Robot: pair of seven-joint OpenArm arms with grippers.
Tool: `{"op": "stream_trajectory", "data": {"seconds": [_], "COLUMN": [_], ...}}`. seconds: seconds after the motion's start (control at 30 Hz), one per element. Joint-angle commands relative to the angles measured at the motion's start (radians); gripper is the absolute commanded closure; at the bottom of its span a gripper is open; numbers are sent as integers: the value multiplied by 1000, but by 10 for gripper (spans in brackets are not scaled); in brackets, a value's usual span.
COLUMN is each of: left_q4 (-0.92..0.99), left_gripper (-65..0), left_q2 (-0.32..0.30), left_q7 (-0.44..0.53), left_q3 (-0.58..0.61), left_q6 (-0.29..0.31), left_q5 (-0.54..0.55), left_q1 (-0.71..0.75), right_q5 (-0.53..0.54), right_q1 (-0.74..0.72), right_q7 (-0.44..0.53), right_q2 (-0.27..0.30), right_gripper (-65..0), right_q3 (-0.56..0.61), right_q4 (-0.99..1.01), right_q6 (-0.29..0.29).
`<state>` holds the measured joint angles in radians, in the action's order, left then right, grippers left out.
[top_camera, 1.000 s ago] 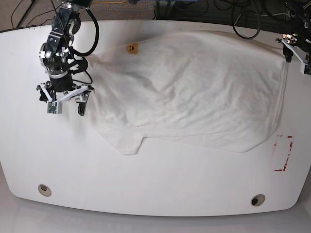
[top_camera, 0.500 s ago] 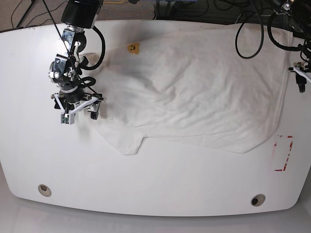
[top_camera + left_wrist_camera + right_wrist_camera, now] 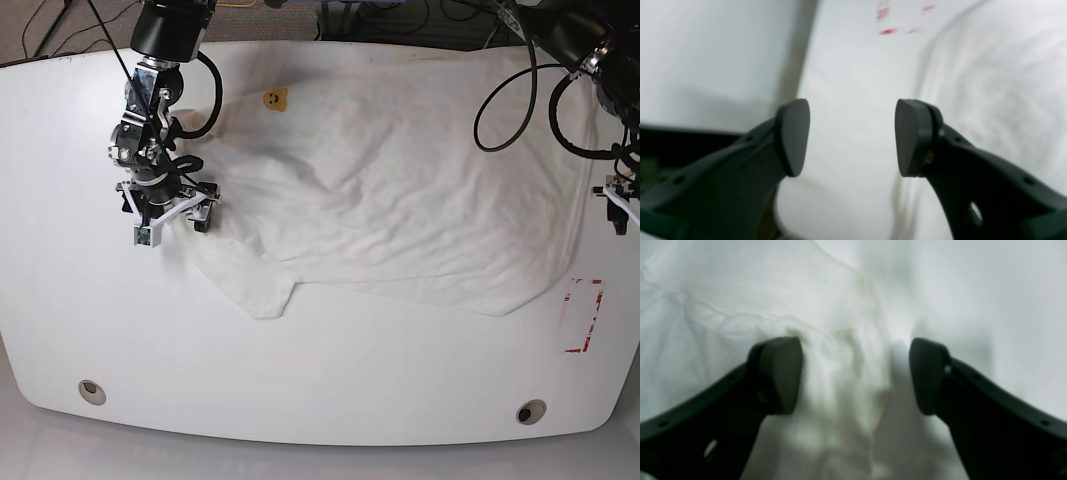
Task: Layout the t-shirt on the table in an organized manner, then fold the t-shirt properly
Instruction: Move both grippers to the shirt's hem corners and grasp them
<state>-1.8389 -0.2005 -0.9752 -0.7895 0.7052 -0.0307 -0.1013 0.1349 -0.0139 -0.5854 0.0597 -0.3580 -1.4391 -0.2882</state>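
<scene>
Still laying out: t-shirt (image 3: 400, 190) rumpled at 9 o'clock; right tool (image 3: 855, 375) spread over collar end, left tool (image 3: 851, 136) spread, empty; next, pinch and tug flat.

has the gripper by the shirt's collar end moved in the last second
Yes. In the base view the right gripper, jaws open, has shifted rightward, off the bare white table and onto the edge of the white cotton t-shirt.

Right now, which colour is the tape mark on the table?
Red and white tape mark, clearest in base view.
</scene>
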Motion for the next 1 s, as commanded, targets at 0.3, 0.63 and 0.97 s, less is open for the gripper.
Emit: {"op": "stream_trajectory", "data": {"seconds": [0.3,0.63,0.97], "left_q4": [344,703,976], "left_gripper": [-378,-379,-381], "left_q2": [-29,-50,-75], "left_q7": [114,315,482], "left_q3": [14,86,107], "left_q6": [-7,-7,-7], "left_q5": [-28,-87,-99], "left_q1": [-209,-331,-410], "right_q5": [7,7,7], "right_q1": [-18,-18,-18], "right_q7": [18,18,18], "right_q2": [-25,-25,-24], "right_gripper": [-469,-163,-3], "right_q3": [41,41,41], "right_q4": [19,19,14], "right_q6": [-3,-3,-3]}}
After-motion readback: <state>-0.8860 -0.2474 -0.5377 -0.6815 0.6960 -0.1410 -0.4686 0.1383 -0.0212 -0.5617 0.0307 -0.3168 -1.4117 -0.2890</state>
